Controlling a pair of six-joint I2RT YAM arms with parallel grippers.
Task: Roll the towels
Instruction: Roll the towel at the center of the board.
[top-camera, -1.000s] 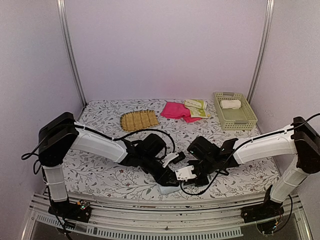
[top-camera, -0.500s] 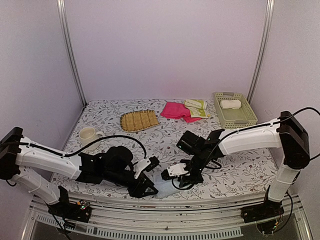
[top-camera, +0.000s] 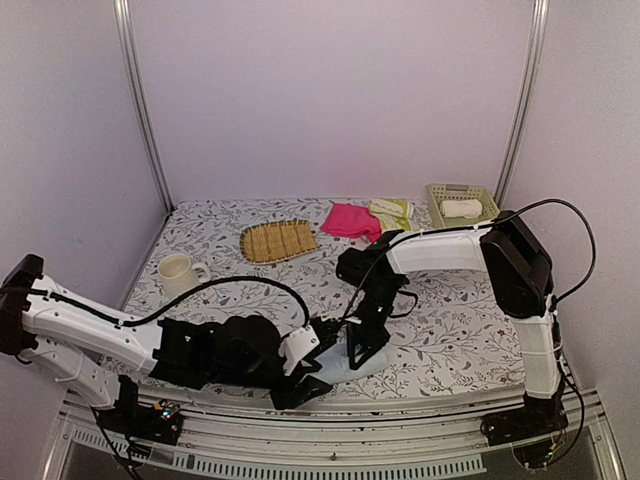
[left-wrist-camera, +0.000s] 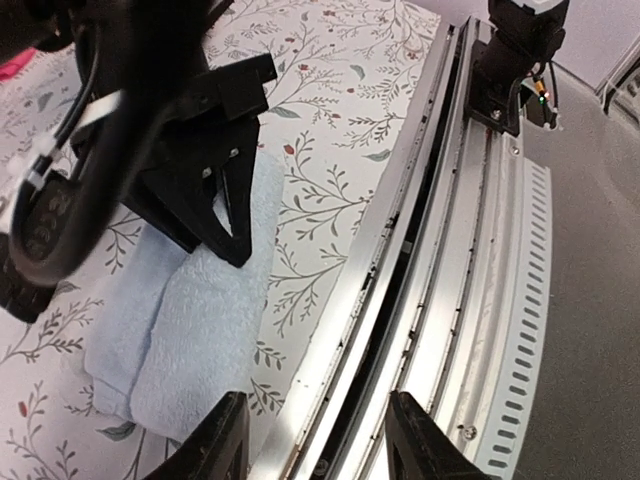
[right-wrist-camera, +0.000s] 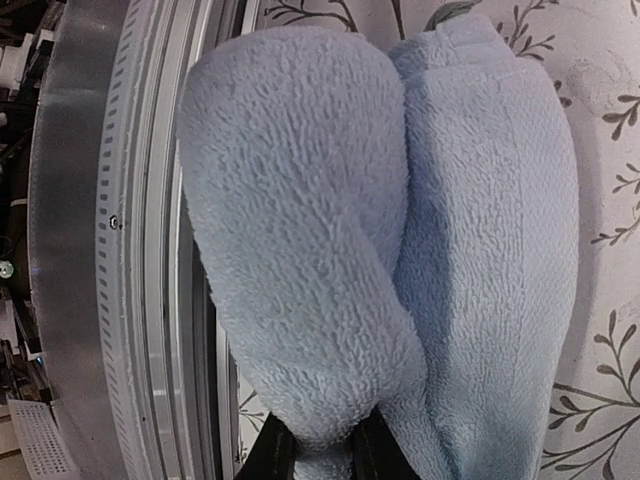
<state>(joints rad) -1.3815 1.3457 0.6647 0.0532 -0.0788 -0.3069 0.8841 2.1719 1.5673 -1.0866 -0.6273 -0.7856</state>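
Observation:
The light blue towel (top-camera: 372, 360) lies folded at the table's near edge, beside the metal rail. It also shows in the left wrist view (left-wrist-camera: 200, 320) and in the right wrist view (right-wrist-camera: 330, 220). My right gripper (top-camera: 358, 345) (right-wrist-camera: 318, 452) points down and is shut on a thick fold of it. My left gripper (top-camera: 305, 385) (left-wrist-camera: 318, 440) is open and empty over the rail, just left of the towel. The pink towel (top-camera: 350, 220) and the pale yellow-green towel (top-camera: 392, 213) lie at the back. A rolled cream-white towel (top-camera: 462, 208) sits in the basket.
The pale green lattice basket (top-camera: 445, 187) stands at the back right, partly behind my right arm. A tan slatted mat (top-camera: 278, 240) lies at the back centre. A cream mug (top-camera: 178, 270) stands at the left. The metal rail (left-wrist-camera: 480, 280) runs along the near edge.
My left arm has swung back and left, uncovering the mug, with its gripper now at the rail. My right arm has folded in and stands over the blue towel.

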